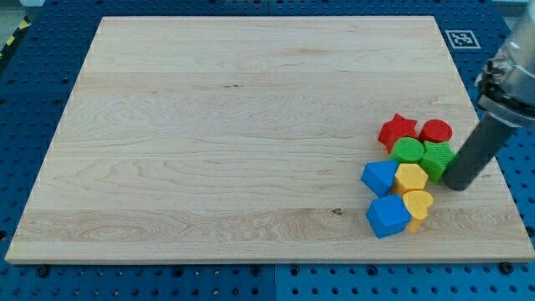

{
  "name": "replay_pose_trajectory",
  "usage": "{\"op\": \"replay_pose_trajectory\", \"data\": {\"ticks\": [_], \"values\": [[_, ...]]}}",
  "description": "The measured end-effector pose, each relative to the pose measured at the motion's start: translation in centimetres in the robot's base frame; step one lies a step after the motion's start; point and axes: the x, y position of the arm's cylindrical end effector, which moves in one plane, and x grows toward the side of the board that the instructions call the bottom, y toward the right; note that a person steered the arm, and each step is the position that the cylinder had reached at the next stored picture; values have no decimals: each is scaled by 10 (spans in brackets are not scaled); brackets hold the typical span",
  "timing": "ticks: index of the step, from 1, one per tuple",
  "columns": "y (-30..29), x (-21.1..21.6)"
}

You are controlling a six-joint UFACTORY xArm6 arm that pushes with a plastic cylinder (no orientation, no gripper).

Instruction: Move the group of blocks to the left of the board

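Blocks form one tight cluster at the lower right of the frame, on the wooden board [209, 125]. Eight pieces are counted, arranged roughly in two columns.

Top row: a red star [398, 129] on the view's left, a red cylinder [435, 130] just beside it on the right. Below these: a green cylinder [408, 150] and a green block [437, 157] of faceted shape (exact form cannot be made out), touching each other. Third row: a blue block [379, 176], angular, and a yellow hexagon-like block [411, 177] touching it. Bottom: a blue cube [387, 216] and a yellow heart [419, 203], pressed together.

All surfaces look matte, colours are saturated, and the pieces appear much alike in size.

My tip [458, 183] rests on the board at the cluster's right side, just beside the green block and the yellow hexagon-like block; whether it touches them cannot be told. The rod is a plain dark shaft slanting up toward the upper right of the frame (it carries nothing and has no jaws).

A fiducial marker [458, 38] sits beyond the board's upper right corner, on the blue perforated table [33, 84].
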Motion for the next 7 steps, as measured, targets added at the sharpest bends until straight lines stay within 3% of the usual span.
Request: {"op": "replay_pose_trajectory", "data": {"ticks": [1, 2, 3, 5, 7], "values": [[-4, 0], [45, -1], [59, -34], [7, -51], [-5, -51]]}}
